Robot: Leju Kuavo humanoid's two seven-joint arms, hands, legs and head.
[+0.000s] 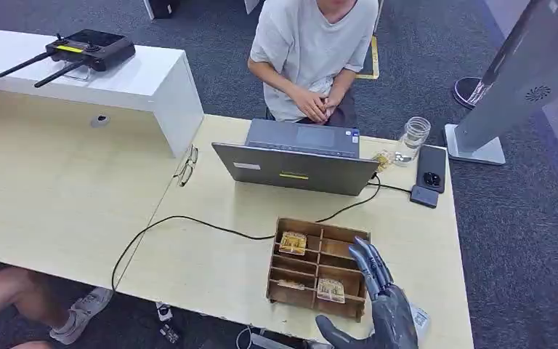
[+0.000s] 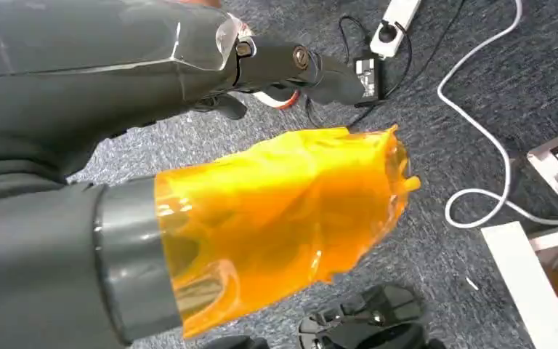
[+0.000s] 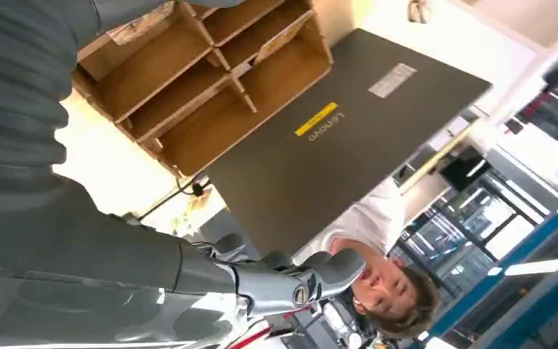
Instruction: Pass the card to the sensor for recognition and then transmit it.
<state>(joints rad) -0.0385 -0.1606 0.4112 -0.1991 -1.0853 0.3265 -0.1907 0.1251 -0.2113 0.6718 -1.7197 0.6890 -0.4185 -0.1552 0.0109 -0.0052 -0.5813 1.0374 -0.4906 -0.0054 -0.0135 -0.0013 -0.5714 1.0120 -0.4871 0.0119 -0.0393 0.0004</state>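
Cards (image 1: pixel 293 242) are being kept in a wooden compartment tray (image 1: pixel 283 273) near the front edge of the counter (image 1: pixel 211 262); one packet is lying in an upper-left compartment and another card packet (image 1: pixel 330 290) in a lower compartment toward the right. Which of these is the task's card cannot be told.

Far left, on a raised white shelf (image 1: pixel 152 80), a black remote controller (image 1: pixel 91 49) with two antennas is sitting. A pair of glasses (image 1: pixel 186 166) is lying on the counter just beside the shelf's end. A black cable (image 1: pixel 189 219) is running across the counter toward the laptop (image 1: pixel 294 169), which is standing open behind the tray with its lid back turned to the robot. A person in a light shirt (image 1: pixel 312 51) is seated behind the laptop, hands clasped.

Right of the laptop, a clear glass jar (image 1: pixel 412 138) is standing, with a dark phone (image 1: pixel 431 168) and a smaller dark device (image 1: pixel 424 195) lying beside it.

The right hand (image 1: pixel 381 294) is being held over the tray's right edge, fingers extended and spread, with nothing gripped; in the right wrist view the right hand (image 3: pixel 189 269) is seen above the tray and laptop lid, likewise holding nothing.

The left hand (image 2: pixel 211 80) is hanging above grey carpet (image 2: pixel 465 87) with a white cord (image 2: pixel 479 138) on it, one finger seen extended; an orange film wrapping is covering its thumb, and whether its fingers are spread or closed cannot be told.
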